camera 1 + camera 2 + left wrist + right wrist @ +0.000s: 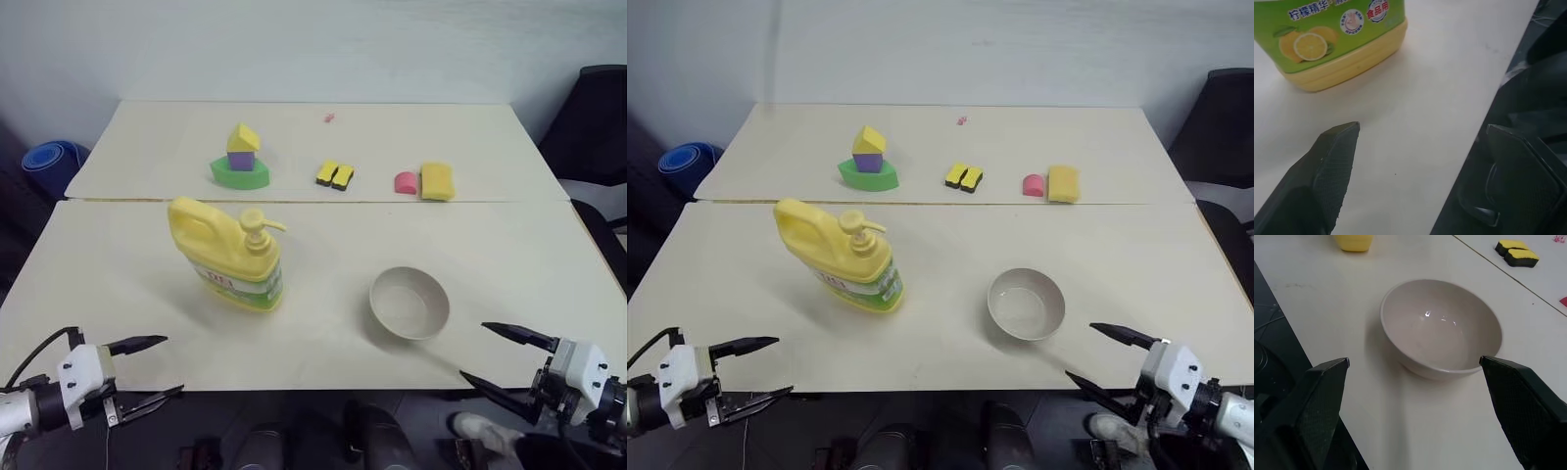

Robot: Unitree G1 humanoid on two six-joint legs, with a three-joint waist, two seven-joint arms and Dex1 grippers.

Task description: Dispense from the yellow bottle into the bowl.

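The job is only at its start: nothing is held and nothing is in the bowl [409, 302] yet. The yellow bottle [233, 255] stands upright on the counter [323, 343], a little toward nine o'clock from the middle, with its pump top up and its spout pointing toward three o'clock. The bowl sits upright and looks dry inside, well apart from the bottle, toward four o'clock from it. The left hand [147, 369] hangs at the near edge of the counter, down at seven o'clock, with its two black fingers spread wide and nothing between them. The right hand [502, 360] hangs at the near edge at five o'clock, just beside the bowl, fingers spread wide too and empty. Far back on the counter lie some toy blocks [240, 157], two small yellow pieces [335, 175], a pink piece [406, 182] and a yellow sponge [437, 181]; they are not part of this job. I think the next move is to bring the bottle and bowl together so the spout is over the bowl, and then press the pump down. The left hand is nearer the bottle, so it should reach toward one to two o'clock for it.
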